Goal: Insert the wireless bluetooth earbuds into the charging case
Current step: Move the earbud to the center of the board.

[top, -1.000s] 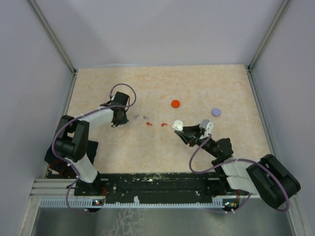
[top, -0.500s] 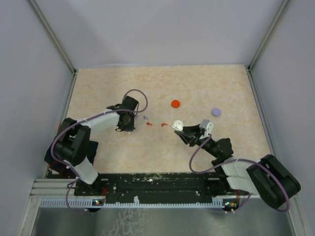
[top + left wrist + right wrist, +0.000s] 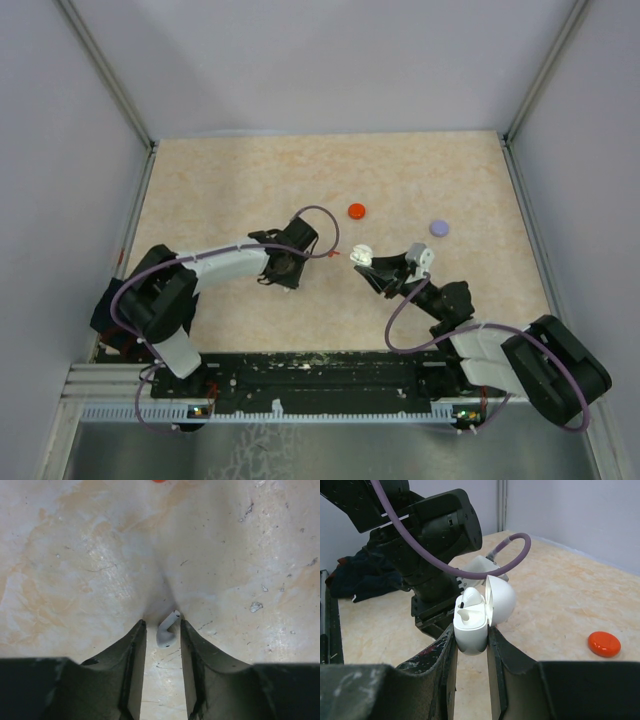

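L gripper [image 3: 161,624] low over the table [image 3: 200,190], jaws narrowly parted w/ a pale earbud [image 3: 167,630] lying btwn the tips. At centre, R gripper [image 3: 470,635] clamps the white charging case [image 3: 470,627], lid up. Beyond lie a red disc [image 3: 357,211] and a purple disc [image 3: 439,228].

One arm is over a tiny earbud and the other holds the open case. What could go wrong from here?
1. The earbud lies loose between the left fingers, off to one side. Closing could flick it away or pinch it crooked.
2. The charging case, clamped by the right fingers, has small slots. A tilted earbud would likely miss or jam.
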Motion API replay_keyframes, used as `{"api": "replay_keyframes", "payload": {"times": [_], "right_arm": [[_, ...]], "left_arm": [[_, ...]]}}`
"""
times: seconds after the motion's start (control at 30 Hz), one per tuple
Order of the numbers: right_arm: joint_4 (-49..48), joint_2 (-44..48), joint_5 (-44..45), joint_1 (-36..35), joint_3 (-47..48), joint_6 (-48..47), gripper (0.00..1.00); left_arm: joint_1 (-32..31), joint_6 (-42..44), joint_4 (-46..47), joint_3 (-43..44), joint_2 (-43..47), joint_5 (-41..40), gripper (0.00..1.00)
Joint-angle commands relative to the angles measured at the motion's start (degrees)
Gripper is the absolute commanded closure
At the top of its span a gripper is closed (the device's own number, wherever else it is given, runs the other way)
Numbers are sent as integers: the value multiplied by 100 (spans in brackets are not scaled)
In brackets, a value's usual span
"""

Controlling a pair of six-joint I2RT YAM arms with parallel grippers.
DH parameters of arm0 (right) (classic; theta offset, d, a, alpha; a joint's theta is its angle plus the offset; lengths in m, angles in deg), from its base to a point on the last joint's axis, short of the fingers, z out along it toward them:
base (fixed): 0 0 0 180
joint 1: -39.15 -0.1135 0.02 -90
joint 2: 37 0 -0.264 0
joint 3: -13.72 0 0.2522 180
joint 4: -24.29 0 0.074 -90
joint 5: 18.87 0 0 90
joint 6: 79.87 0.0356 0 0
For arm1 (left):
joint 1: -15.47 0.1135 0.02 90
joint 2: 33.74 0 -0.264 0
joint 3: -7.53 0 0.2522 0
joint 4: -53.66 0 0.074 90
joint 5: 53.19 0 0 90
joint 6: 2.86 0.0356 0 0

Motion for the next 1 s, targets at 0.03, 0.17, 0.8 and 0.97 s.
{"api": "replay_keyframes", "payload": {"times": [0.03,0.17,0.8,0.97], "right_arm": [[-284,71,7,-54,117,-40,100],[-302,60,7,-56,116,-42,100],[-272,23,-1,-52,134,-64,100],[-274,25,-2,-56,134,-58,100]], "left_arm": [[-29,-297,-272,98,-3,-276,55],[-61,-463,-472,108,-26,-448,48],[-73,-792,-871,-346,439,-792,47],[-64,-831,-844,-470,577,-987,47]]}}
